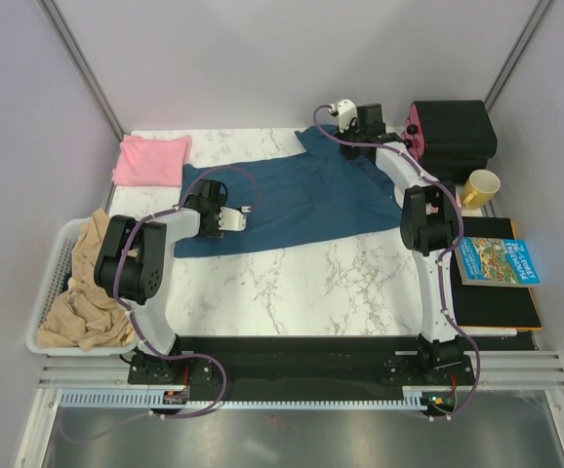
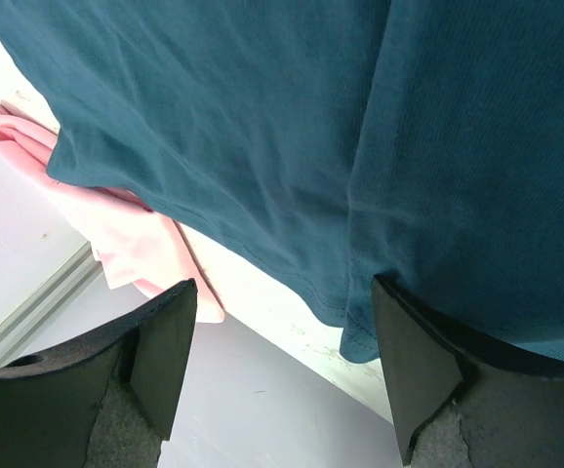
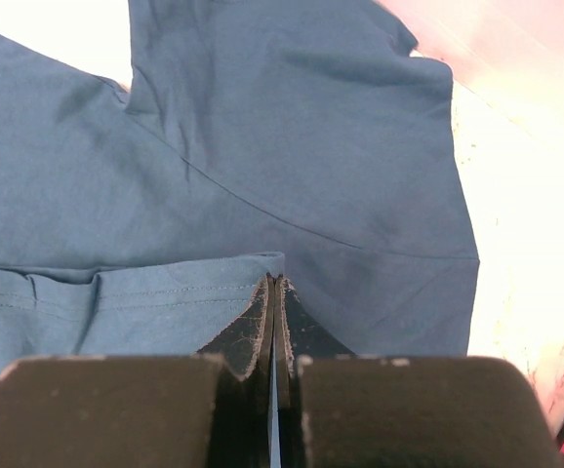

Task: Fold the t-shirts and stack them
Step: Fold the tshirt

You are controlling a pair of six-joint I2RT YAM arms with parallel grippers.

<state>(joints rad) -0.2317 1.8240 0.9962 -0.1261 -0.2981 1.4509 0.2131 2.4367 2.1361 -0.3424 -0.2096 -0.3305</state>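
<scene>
- Top external view: the dark teal t-shirt point(image 1: 302, 195) lies spread but creased across the far half of the marble table point(image 1: 311, 283). The pink t-shirt point(image 1: 152, 159) sits folded at the far-left corner, just beside it.
- Left gripper point(image 1: 239, 213): the jaws stand wide apart and empty, poised at the teal shirt's left edge.
- Right gripper point(image 3: 273, 281): the jaws are pressed together, apparently pinching a stitched hem at the shirt's far corner.
- Judgement: the step in hand is squaring the teal shirt before its first fold; the task looks about half done.
- Recommendation: the left claw should bite the edge low against the table. Both arms should then draw apart evenly to clear the creases, staying off the pink shirt.
</scene>
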